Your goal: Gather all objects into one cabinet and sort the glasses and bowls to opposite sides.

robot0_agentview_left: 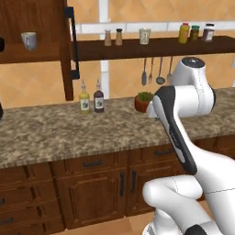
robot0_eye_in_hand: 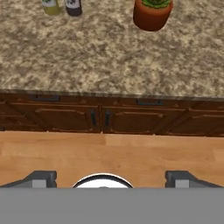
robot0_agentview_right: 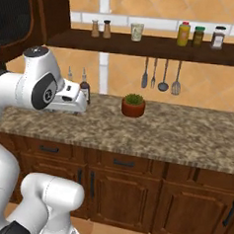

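Note:
The dark brown cabinet (robot0_agentview_left: 46,13) hangs at the upper left, its door with the long black handle (robot0_agentview_left: 73,43) swung open. A grey mug (robot0_agentview_left: 28,40) stands on its inner shelf. A cream cup (robot0_agentview_left: 144,36) (robot0_agentview_right: 137,31) sits on the open wooden shelf to the right, between shakers and jars. The bowl is out of view; a black sliver at the left edge of the left base view is too cut off to name. My gripper (robot0_eye_in_hand: 111,179) hovers in front of the counter, well below and apart from the cups. It is open, with nothing between its fingertips (robot0_eye_in_hand: 43,178).
Two sauce bottles (robot0_agentview_left: 91,101) (robot0_eye_in_hand: 63,6) and a potted plant (robot0_agentview_left: 144,101) (robot0_agentview_right: 133,105) (robot0_eye_in_hand: 152,13) stand on the granite counter (robot0_agentview_left: 55,133). Shakers (robot0_agentview_left: 113,37) and jars (robot0_agentview_right: 199,36) line the open shelf. Utensils (robot0_agentview_right: 161,75) hang beneath it. Drawers and doors (robot0_eye_in_hand: 100,118) run below.

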